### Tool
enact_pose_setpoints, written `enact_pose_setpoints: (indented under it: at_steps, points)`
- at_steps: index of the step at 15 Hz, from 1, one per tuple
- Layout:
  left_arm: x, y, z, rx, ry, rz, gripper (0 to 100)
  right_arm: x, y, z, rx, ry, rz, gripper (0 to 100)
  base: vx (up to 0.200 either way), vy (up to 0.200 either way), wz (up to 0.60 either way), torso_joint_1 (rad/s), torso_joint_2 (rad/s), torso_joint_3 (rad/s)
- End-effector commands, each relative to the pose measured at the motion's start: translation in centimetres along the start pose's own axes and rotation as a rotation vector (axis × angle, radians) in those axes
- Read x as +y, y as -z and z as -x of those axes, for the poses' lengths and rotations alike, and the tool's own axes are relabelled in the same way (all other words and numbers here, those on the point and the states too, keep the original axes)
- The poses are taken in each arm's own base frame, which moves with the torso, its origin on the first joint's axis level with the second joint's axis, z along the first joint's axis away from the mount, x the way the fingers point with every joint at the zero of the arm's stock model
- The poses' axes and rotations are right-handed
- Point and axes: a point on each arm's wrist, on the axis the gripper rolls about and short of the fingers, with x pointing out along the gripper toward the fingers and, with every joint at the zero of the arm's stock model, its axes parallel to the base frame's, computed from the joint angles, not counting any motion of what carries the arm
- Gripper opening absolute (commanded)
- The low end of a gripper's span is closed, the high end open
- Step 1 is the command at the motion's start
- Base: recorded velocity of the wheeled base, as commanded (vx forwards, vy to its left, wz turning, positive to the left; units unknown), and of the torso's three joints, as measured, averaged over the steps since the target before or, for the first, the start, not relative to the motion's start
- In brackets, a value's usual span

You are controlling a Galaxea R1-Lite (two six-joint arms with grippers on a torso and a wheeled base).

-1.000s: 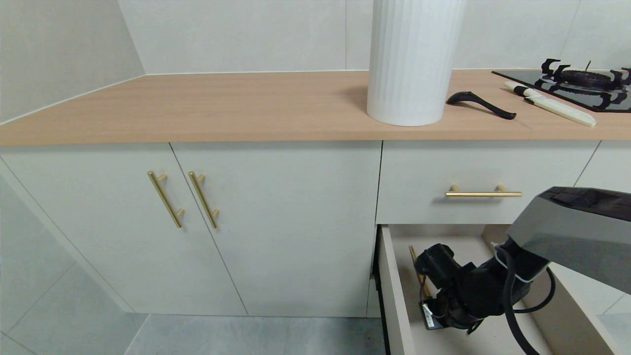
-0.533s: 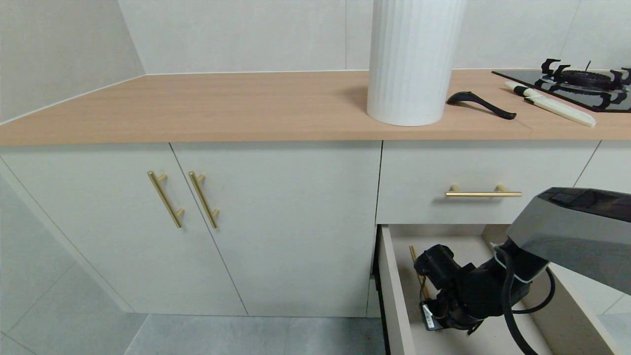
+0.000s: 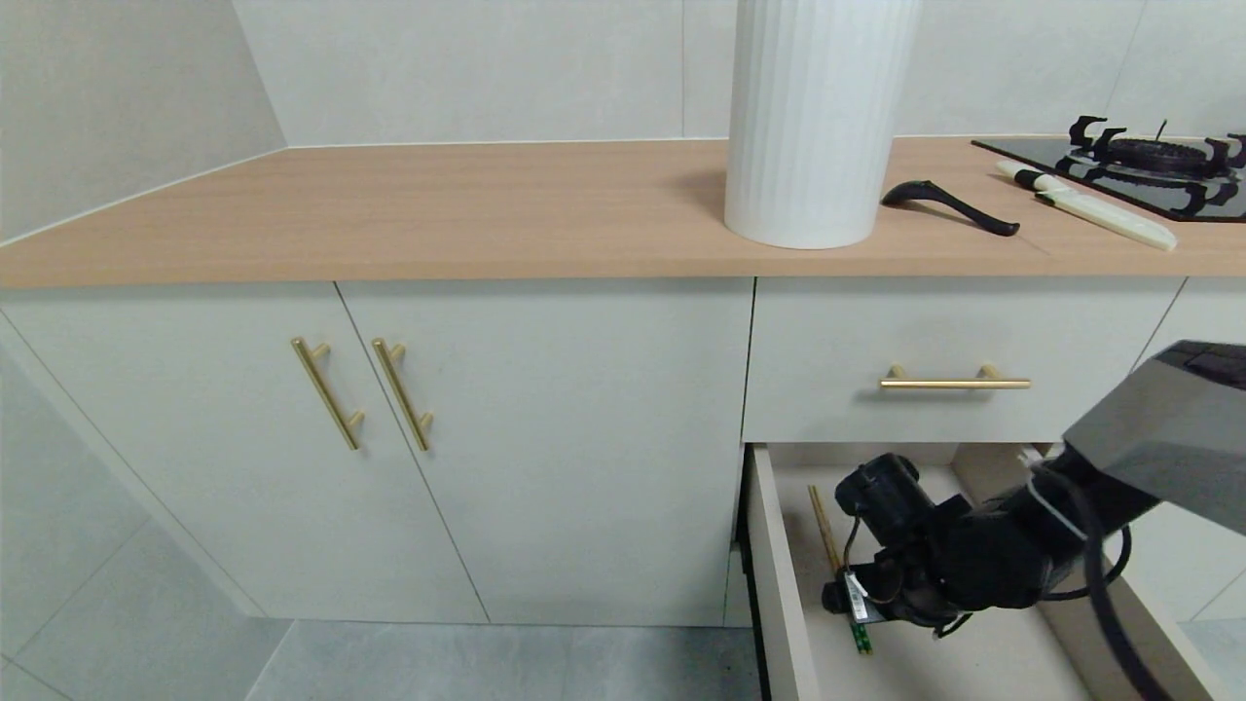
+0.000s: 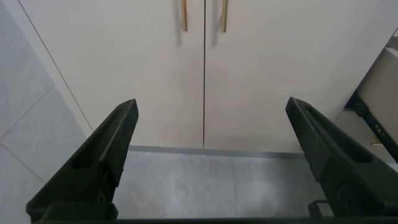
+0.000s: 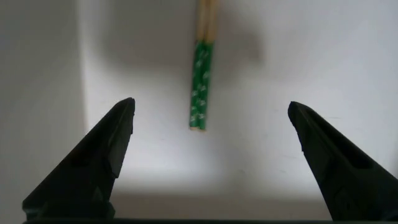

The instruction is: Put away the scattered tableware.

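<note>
chopsticks (image 5: 203,62) cut off at edge

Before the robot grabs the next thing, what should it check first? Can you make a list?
1. Chopsticks lie loose on the drawer floor, touching neither finger: ok.
2. Right gripper is open and empty: ok.
3. Right gripper is lifted out of the drawer: not ok, it hangs low inside.
4. Drawer is open for more tableware: ok.
5. Everything is put away: not ok, the black spoon and the white knife lie on the counter.
6. Left gripper is open and empty: ok.
</note>
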Motion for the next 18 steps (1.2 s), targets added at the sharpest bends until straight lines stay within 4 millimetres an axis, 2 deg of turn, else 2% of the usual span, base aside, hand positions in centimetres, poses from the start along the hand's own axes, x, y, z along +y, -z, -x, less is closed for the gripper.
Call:
enact_pose_setpoints:
  at_steps: [1,6,9,13,16,18]
  points:
    - [0.0,0.0,0.0,0.000,-0.001,0.000,100,-2.1,-1.7,6.2,-0.163,-0.039,-0.055,100,0.000,0.000,0.00,0.000,0.00,0.000]
    - [0.0,0.0,0.0,0.000,-0.001,0.000,100,-4.2,-3.0,13.7,-0.403,-0.034,-0.083,100,0.000,0.000,0.00,0.000,0.00,0.000]
    - [0.0,0.0,0.0,0.000,-0.001,0.000,100,-5.5,-2.9,16.7,-0.493,-0.041,-0.082,100,0.000,0.000,0.00,0.000,0.00,0.000]
    - [0.0,0.0,0.0,0.000,-0.001,0.000,100,-6.7,-2.9,19.0,-0.568,-0.029,-0.080,100,0.000,0.000,0.00,0.000,0.00,0.000]
    - [0.0,0.0,0.0,0.000,-0.001,0.000,100,-8.1,-3.2,19.5,-0.590,0.013,-0.095,100,0.000,0.000,0.00,0.000,0.00,0.000]
    - [0.0,0.0,0.0,0.000,-0.001,0.000,100,-8.2,-3.2,19.7,-0.598,0.014,-0.097,100,0.000,0.000,0.00,0.021,-0.08,-0.065]
